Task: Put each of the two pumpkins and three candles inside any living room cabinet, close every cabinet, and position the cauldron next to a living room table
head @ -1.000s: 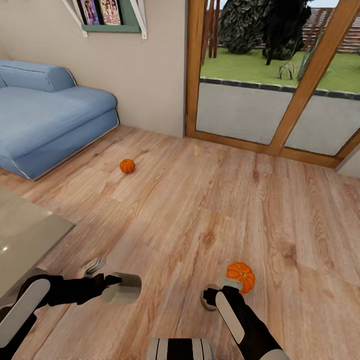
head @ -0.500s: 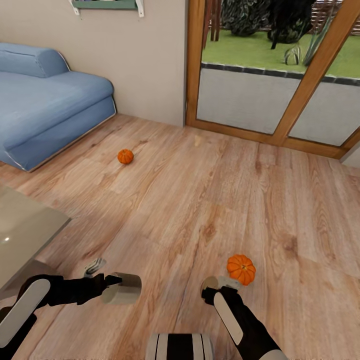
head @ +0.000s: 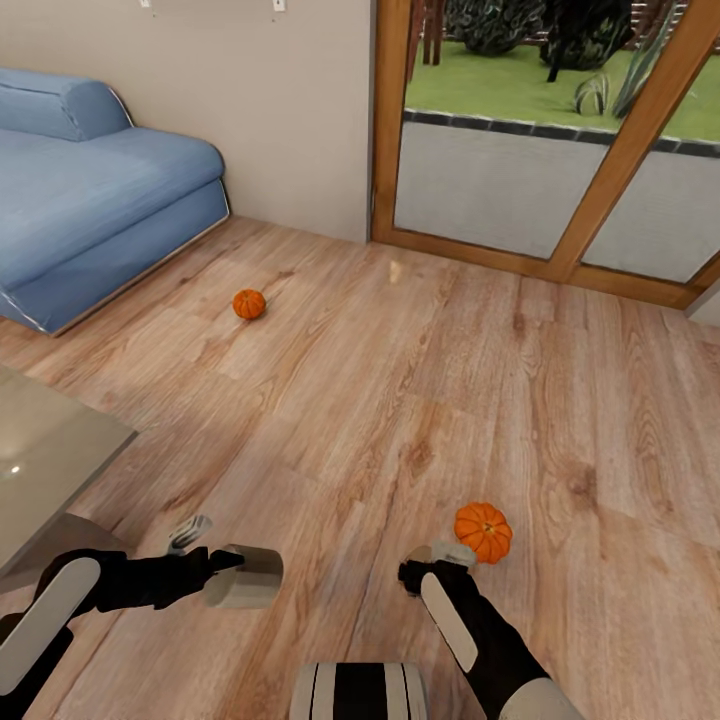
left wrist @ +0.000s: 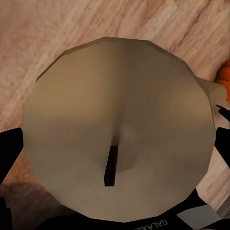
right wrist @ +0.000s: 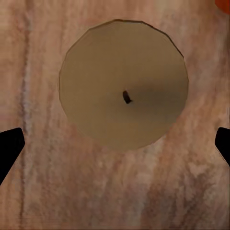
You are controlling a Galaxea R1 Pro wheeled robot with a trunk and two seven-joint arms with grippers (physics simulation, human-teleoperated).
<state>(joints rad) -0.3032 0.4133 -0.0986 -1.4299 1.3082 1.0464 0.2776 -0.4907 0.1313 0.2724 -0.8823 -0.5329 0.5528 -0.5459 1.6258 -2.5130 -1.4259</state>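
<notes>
Floorboards (head: 400, 400) of pale wood cover the room, running to a beige wall (head: 290, 110) and wood-framed glass doors (head: 560, 130) with grass beyond. One blue sofa (head: 90, 200) stands along the wall, and the corner of one glossy grey table (head: 40, 460) juts in beside the left arm.

Two pumpkins show in the head view: the far pumpkin (head: 249, 304) lies on the floor near the sofa, well apart from both arms; the near pumpkin (head: 483, 531) sits just beside the right gripper (head: 432, 568).

Two candles show. The left gripper (head: 222, 572) is clamped on the first candle (head: 245, 576), whose wick end faces the wrist camera between the dark fingertips (left wrist: 10, 153). The second candle (right wrist: 123, 97) stands on the floor, centred between the right gripper's widely spread fingertips (right wrist: 9, 148), apart from both.
</notes>
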